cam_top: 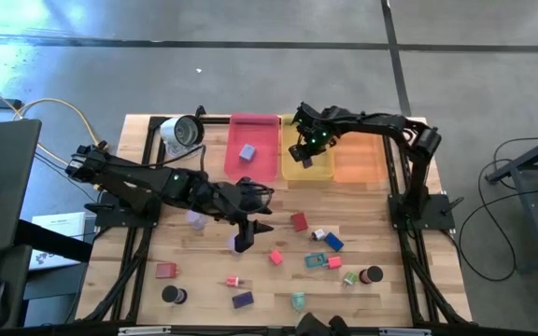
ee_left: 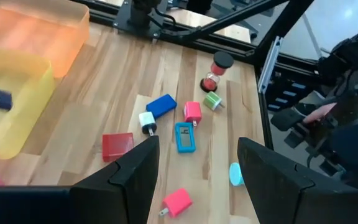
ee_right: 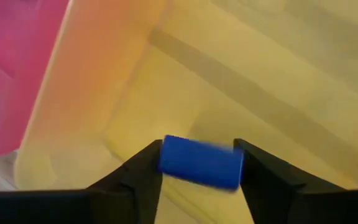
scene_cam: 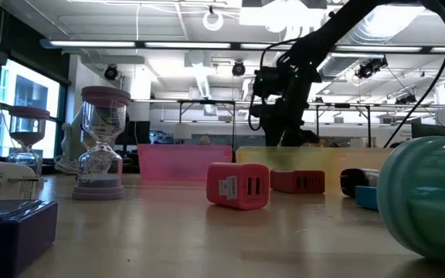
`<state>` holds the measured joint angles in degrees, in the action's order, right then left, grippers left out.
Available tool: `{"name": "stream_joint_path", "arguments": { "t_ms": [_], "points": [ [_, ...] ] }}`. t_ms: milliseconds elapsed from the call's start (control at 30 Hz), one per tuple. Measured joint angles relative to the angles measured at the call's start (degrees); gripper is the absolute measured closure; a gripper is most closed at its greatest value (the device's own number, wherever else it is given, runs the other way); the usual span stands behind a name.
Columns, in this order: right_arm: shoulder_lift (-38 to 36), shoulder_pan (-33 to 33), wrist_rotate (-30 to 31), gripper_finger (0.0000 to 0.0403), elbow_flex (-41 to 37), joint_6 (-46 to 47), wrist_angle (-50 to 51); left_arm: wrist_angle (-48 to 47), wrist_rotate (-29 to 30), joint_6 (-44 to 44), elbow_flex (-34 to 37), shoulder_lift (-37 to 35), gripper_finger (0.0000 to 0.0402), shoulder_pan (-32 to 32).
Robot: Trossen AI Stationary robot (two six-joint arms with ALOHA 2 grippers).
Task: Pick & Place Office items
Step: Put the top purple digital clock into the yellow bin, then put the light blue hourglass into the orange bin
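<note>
Your left gripper (cam_top: pixel 243 241) hangs over the table's middle, fingers spread with nothing between them, poised above the scattered office items (ee_left: pixel 185 124), likely to choose one. Further right, your right gripper (ee_right: pixel 199 163) sits over the yellow tray (cam_top: pixel 308 166), fingers on either side of a blue block (ee_right: pixel 201 160); whether they grip it or are letting go, you cannot tell.
</note>
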<state>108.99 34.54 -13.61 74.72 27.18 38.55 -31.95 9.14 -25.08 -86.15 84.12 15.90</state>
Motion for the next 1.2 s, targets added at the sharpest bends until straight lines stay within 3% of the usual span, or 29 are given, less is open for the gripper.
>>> {"name": "stream_joint_path", "arguments": {
  "t_ms": [333, 500, 733, 900, 1200],
  "points": [
    [-1.34, -0.04, 0.45, 0.0144, 0.00, -0.20, -1.15, -0.24, -6.50, 0.00, 0.00, 0.00, 0.0190, -2.92],
    [-4.59, -0.04, 4.37, 0.0136, 0.09, -0.55, -1.54, -0.21, -6.66, 0.00, 0.00, 0.00, 0.0190, -3.04],
    [-11.35, -0.17, 4.81, 0.0136, 0.04, -0.93, -2.45, -0.19, -6.66, -0.28, 0.00, 0.00, 0.0190, -3.04],
    [-20.15, -2.19, 0.82, 0.0138, 0.04, -3.83, -2.46, -0.19, -6.68, -2.35, 0.00, 0.00, 0.0190, -2.78],
    [-37.77, -9.79, -12.07, 0.0150, 0.07, -6.49, 4.26, 0.05, -6.60, -9.10, 0.00, 0.00, 0.0190, -2.78]
  ]
}}
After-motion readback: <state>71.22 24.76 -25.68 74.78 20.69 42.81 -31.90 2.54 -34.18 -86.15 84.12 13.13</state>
